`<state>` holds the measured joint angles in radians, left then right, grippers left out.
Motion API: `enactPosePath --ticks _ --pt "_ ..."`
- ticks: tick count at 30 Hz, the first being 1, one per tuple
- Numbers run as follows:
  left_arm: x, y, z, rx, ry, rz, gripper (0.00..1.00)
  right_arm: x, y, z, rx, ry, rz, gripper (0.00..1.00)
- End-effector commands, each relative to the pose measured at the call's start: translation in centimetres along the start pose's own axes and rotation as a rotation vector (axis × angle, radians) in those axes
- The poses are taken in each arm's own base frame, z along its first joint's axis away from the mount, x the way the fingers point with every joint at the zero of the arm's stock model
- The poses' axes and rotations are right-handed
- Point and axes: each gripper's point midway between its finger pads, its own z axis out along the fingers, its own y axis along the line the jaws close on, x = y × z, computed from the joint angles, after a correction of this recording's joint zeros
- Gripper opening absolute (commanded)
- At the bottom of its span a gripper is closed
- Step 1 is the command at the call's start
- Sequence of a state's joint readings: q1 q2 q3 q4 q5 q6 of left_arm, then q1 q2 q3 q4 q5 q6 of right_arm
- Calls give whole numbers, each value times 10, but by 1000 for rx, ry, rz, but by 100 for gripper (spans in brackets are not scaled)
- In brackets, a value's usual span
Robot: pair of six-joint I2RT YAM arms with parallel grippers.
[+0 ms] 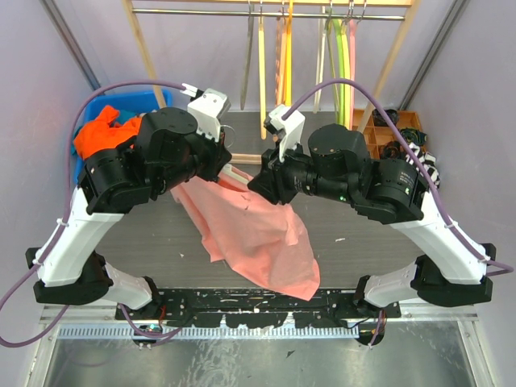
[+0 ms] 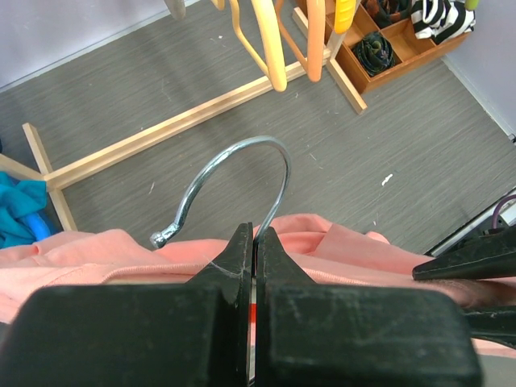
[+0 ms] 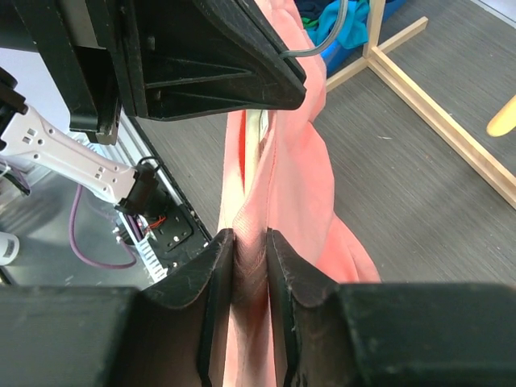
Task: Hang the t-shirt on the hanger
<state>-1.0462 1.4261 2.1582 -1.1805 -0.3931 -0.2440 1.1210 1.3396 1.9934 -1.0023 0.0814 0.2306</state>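
Grey wood-grain counter (image 1: 387,234) runs back to a clothes rail (image 1: 266,11) hung with coloured hangers (image 1: 262,81), and a blue bin (image 1: 121,103) holding an orange garment (image 1: 101,133) sits at the far left. From above, the left arm (image 1: 153,157) and right arm (image 1: 347,165) lean in head to head over the middle. The t-shirt (image 1: 258,234) droops between them, its lower part hanging fairly smooth toward the near edge. In the left wrist view, the left tool (image 2: 254,242) is closed tight on the stem of the hanger (image 2: 193,190). The wire hook curls up clear of the pink collar, and the hanger's body is hidden under the cloth. A thin wire in so narrow a pinch looks liable to twist or slip if the fabric is dragged sideways. In the right wrist view, the right tool (image 3: 250,242) is drawn narrow on an upright fold of the t-shirt, just beside the left tool. It seems to hold several layers, so a pull might bunch the shirt on one shoulder, or the fold might slide free. The shirt is salmon-pink, soft and wrinkled, falling in long folds. A pale sliver shows inside the opening; I cannot tell whether it is the hanger.
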Motion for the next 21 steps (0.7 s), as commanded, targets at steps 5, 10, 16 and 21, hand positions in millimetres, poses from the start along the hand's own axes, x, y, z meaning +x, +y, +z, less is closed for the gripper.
enactPosePath --ticks 5,10,16,21 --pt "-22 -5 -15 48 -86 -42 0 -43 0 -14 8 -178 2 29" --pt "-22 -5 -16 50 -87 -43 0 -50 0 -13 11 -204 5 25" --pt "-22 -7 -15 55 -86 -45 0 -51 0 -6 15 -209 1 13" --pt "-22 -7 -17 57 -88 -49 0 -52 0 -2 15 -211 0 5"
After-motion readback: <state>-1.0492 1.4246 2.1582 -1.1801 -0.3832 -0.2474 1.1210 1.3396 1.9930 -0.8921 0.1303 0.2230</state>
